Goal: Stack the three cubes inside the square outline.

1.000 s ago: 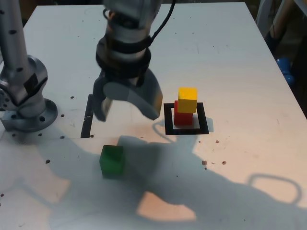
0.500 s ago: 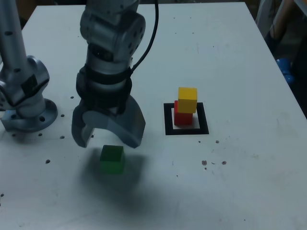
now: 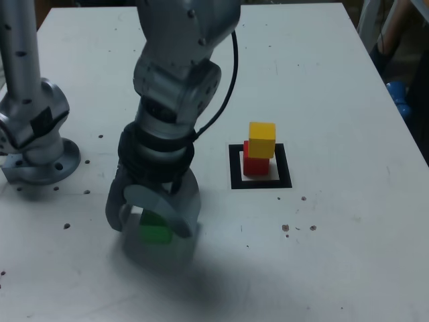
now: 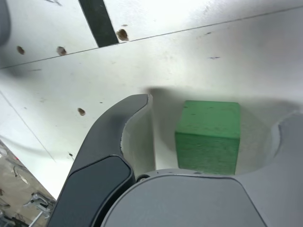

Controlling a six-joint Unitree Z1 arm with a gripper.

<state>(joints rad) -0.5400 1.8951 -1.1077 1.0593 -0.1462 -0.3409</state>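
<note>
Having dropped from beside the black tape square outline (image 3: 261, 182) and its yellow-on-red stack, the grey end effector (image 3: 153, 216) now straddles the small green cube (image 4: 208, 136) on the white table (image 3: 335, 100) near the exterior view's left, jaws spread, readying the last pickup.

Cube (image 3: 156, 230) between gripper (image 3: 153, 213) jaws

No readable text, no labels, no brand marks, no numbers, no signs anywhere in either view
</note>
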